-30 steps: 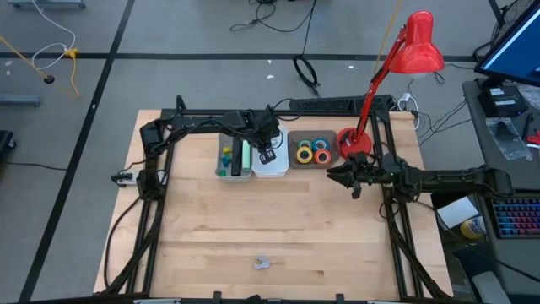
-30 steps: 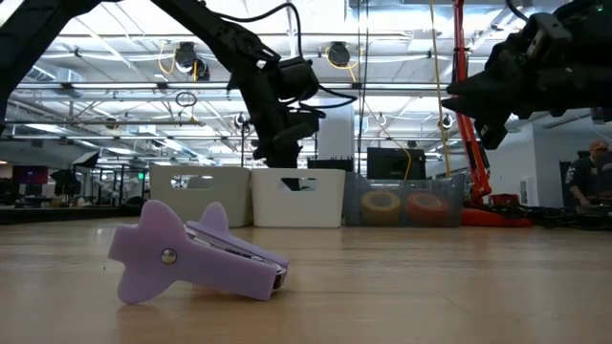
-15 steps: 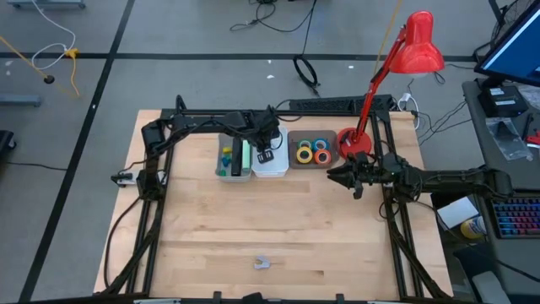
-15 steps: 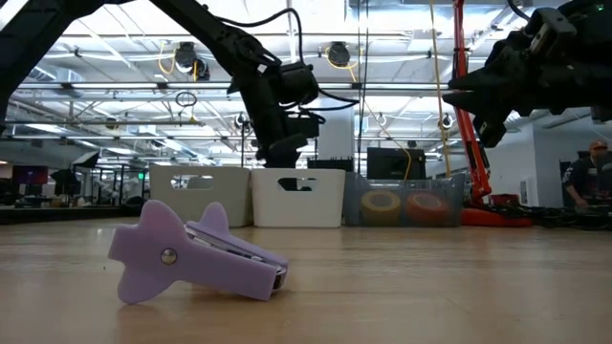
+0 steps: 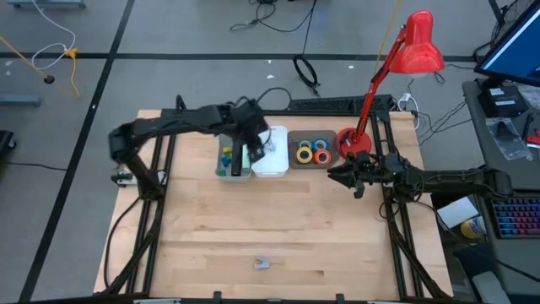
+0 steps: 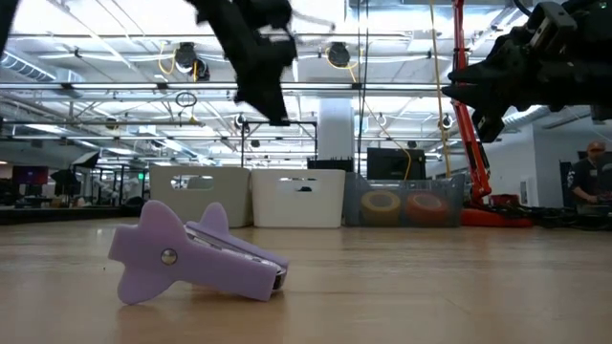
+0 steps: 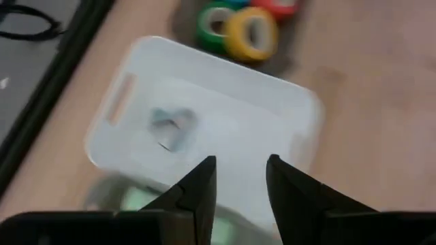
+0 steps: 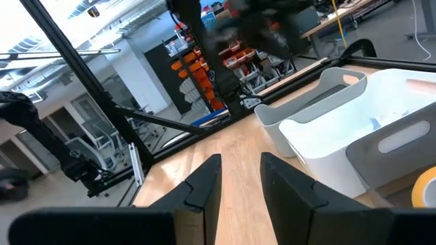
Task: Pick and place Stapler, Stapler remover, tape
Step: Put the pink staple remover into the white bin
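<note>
Evidently the left gripper (image 5: 256, 143) is hanging over the middle white bin (image 5: 272, 167), its two fingers standing a little apart with nothing between them. A small pale thing (image 7: 170, 128) is lying on that bin's floor right below, too blurred for me to name, so I am guessing this bin is where the removers are going.

The four tape rolls (image 5: 314, 150) are sitting together in the clear tray (image 5: 314, 163) next to it, and the bin on the other side (image 5: 234, 175) is holding a green thing (image 5: 245, 155) and other coloured pieces, likely the staplers; each sort seems to be getting its own box.

A purple staple remover (image 6: 191, 253) is lying on its side on the bare wood at the near edge, well apart from all three bins. I am judging that it is next to be fetched.

The right gripper (image 5: 339, 176) is waiting in the air just beside the tape tray, fingers slightly parted and empty, keeping out of the way.
</note>
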`<state>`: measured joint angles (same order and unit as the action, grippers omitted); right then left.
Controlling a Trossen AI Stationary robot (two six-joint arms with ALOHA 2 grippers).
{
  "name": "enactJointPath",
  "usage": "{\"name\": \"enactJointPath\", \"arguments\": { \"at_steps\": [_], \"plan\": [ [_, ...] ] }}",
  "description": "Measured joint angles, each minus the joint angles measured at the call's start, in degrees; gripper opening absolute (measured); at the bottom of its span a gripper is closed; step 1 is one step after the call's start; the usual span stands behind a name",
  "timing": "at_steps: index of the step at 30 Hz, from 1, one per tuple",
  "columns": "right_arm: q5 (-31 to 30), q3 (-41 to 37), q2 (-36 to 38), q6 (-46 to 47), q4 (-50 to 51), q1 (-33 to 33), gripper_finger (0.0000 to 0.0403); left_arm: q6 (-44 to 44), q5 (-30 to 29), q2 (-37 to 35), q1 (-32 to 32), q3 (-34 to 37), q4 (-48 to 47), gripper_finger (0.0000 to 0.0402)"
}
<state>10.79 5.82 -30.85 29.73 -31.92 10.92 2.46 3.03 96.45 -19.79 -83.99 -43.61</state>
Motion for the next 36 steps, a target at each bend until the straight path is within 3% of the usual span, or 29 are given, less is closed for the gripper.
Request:
{"name": "enactJointPath", "arguments": {
  "at_steps": [6, 12, 23, 28, 36],
  "plan": [
    [0.0, 0.0, 0.0, -0.3, 0.0, 0.0, 0.0096, 1.3, 0.0, -8.3, 11.1, 0.0, -7.7, 0.0129],
    [0.0, 0.0, 0.0, -0.4, 0.2, 0.0, 0.0096, -2.0, -1.3, -9.0, 23.6, 0.0, -7.1, 0.0129],
    [0.0, 0.0, 0.0, -0.1, 0.8, 0.0, 0.0095, -2.0, -3.0, 2.6, 39.1, 0.0, -6.4, 0.0129],
    [0.0, 0.0, 0.1, 1.2, 0.7, 0.0, 0.0095, -1.0, -2.8, 7.6, 42.4, 0.0, -4.2, 0.0129],
    [0.0, 0.0, 0.1, 1.1, 2.6, 0.0, 0.0095, 0.7, 0.4, 14.4, 45.6, 0.0, 7.9, 0.0129]
  ]
}}
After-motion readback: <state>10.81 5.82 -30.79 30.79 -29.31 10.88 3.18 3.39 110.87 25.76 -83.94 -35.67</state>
